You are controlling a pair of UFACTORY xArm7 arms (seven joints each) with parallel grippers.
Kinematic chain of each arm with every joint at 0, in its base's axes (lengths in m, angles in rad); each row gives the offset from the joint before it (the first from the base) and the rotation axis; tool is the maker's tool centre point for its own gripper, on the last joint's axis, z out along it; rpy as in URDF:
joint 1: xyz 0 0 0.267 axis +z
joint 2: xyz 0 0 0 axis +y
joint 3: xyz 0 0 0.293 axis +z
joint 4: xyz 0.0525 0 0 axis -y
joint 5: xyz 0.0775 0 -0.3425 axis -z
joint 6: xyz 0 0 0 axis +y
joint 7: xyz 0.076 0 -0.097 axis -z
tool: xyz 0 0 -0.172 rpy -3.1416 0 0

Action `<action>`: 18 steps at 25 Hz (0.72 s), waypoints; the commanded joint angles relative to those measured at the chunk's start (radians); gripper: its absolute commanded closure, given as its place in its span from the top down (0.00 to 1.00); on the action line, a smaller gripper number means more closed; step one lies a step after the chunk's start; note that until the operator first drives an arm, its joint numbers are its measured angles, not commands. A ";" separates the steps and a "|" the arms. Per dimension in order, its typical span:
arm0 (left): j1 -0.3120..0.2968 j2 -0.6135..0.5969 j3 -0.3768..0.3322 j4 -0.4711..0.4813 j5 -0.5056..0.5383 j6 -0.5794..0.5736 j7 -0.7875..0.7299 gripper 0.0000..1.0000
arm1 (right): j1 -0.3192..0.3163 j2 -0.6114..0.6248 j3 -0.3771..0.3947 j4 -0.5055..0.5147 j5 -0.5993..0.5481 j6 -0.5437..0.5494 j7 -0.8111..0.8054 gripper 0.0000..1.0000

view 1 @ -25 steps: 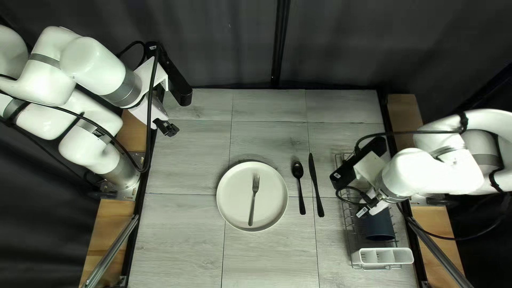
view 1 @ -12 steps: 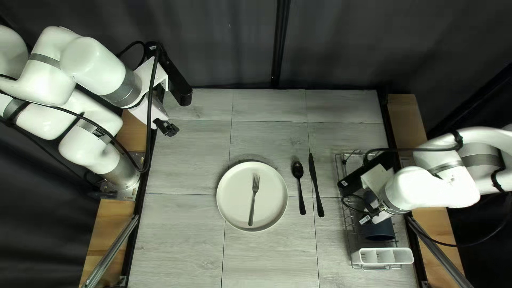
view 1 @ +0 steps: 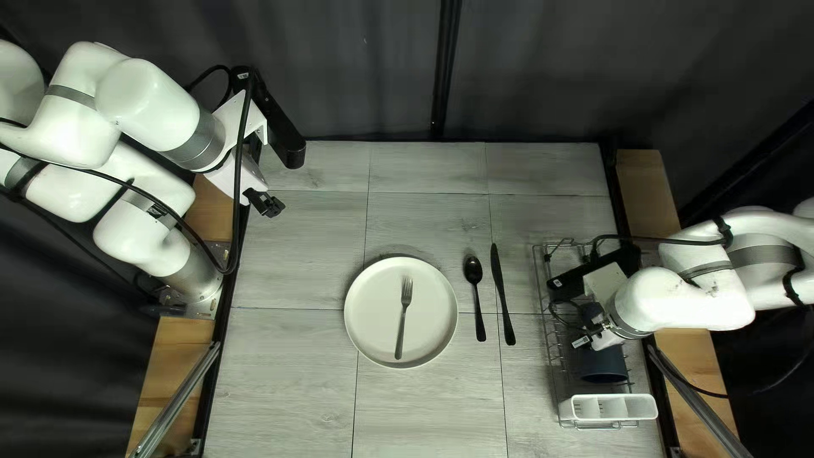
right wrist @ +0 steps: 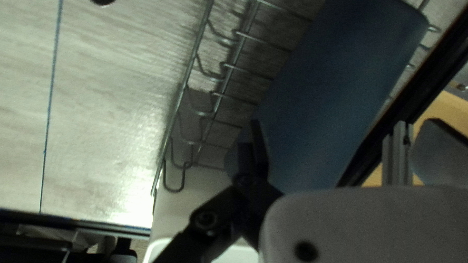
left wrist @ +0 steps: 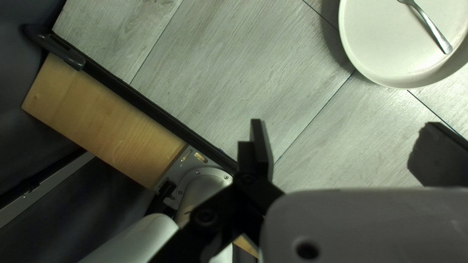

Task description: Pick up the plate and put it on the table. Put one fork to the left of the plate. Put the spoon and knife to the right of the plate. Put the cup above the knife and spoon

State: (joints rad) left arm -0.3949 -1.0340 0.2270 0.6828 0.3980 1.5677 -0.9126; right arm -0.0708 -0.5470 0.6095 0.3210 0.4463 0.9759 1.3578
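Note:
The white plate [view 1: 370, 315] lies on the table with the silver fork [view 1: 402, 326] on it. To its right are the black spoon [view 1: 479, 314] and black knife [view 1: 502, 293], side by side. A dark blue cup [view 1: 604, 363] rests in the wire rack. Over that rack is my right gripper [view 1: 599, 322]; in the right wrist view, the cup [right wrist: 326, 92] extends between and ahead of the widely spaced fingers of my right gripper [right wrist: 348, 141]. My left gripper [view 1: 270, 204] is by the table's left edge, away from the plate; my left gripper [left wrist: 346, 141] stands open and empty.
The wire rack [view 1: 554, 373] stands at the table's right side, with a white compartment holder [view 1: 607, 407] at its near end. My right arm reaches across the table's right edge. A dark curtain hangs behind the far edge.
My right arm has swung its wrist to the right and turned slightly over the rack. The left arm, plate and cutlery are unmoved.

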 commanded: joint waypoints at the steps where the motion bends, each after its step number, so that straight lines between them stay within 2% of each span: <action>1: 0.000 0.000 0.000 0.000 0.000 0.000 0.000 1.00 | 0.022 0.023 0.030 -0.052 0.046 -0.077 0.019 1.00; 5: 0.000 0.000 0.000 0.000 0.000 0.000 0.000 1.00 | 0.038 0.035 0.046 -0.073 0.077 -0.118 0.033 1.00; 6: 0.000 0.000 0.000 0.000 0.000 0.000 0.000 1.00 | 0.036 0.048 0.058 -0.064 0.078 -0.129 0.048 0.63; 7: 0.000 0.000 0.000 0.000 0.000 0.000 0.000 1.00 | 0.034 0.051 0.060 -0.061 0.076 -0.130 0.051 0.00; 10: 0.000 0.000 0.000 0.000 0.000 0.000 0.000 1.00 | 0.023 0.030 0.069 -0.013 0.045 -0.080 0.093 0.00; 14: 0.000 0.000 0.000 0.000 0.000 0.000 0.000 1.00 | -0.008 -0.041 0.068 0.122 -0.058 0.104 0.162 0.00; 18: 0.000 0.000 0.000 0.000 0.000 0.000 0.000 1.00 | -0.048 -0.062 0.049 0.239 -0.159 0.237 0.162 0.00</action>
State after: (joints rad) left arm -0.3949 -1.0340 0.2270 0.6828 0.3980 1.5677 -0.9126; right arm -0.0853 -0.5885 0.6733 0.4795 0.3591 1.1256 1.5161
